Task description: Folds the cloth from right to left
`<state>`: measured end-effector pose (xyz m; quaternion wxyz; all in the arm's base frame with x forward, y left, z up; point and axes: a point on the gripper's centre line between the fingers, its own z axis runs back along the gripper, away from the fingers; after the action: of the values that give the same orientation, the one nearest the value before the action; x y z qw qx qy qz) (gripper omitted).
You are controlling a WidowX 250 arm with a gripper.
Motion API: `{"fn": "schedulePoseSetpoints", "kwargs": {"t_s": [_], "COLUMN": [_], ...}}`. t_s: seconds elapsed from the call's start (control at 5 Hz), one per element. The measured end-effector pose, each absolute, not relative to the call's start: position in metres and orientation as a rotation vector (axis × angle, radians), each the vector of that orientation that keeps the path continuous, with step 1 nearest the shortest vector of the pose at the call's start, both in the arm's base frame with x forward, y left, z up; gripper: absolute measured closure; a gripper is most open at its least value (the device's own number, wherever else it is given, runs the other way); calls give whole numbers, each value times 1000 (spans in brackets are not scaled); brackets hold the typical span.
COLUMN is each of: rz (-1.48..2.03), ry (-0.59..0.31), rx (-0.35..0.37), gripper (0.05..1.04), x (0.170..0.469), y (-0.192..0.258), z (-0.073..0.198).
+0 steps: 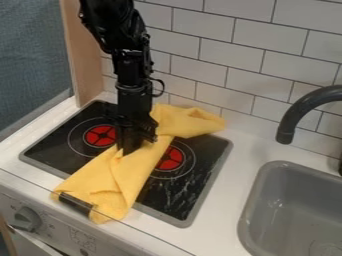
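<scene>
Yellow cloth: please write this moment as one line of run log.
gripper down at cloth | cloth lying across stove | one end near tiled wall

At eleven o'clock the top edge is cropping the robot arm (110, 25). The gripper (136, 146) is hiding part of the yellow cloth (127, 175), which is partly covering a red burner (172, 157). The right edge is cutting off the faucet (308, 102) at three and sink basin (287, 200) at four. Panel markings (81, 240) toward seven are blurring.
</scene>
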<state>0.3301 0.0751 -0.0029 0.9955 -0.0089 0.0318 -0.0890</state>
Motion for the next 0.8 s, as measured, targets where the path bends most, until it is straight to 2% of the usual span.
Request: {"fn": "schedulePoseSetpoints", "kwargs": {"t_s": [0.4, 0.6, 0.8], "rz": [-204, -212, -207], "ry": [61, 61, 47], "rx": [-31, -49, -40], "gripper": [541, 322, 83], "x": [329, 323, 318], "y": [73, 74, 78], "z": [-1, 4, 22]}}
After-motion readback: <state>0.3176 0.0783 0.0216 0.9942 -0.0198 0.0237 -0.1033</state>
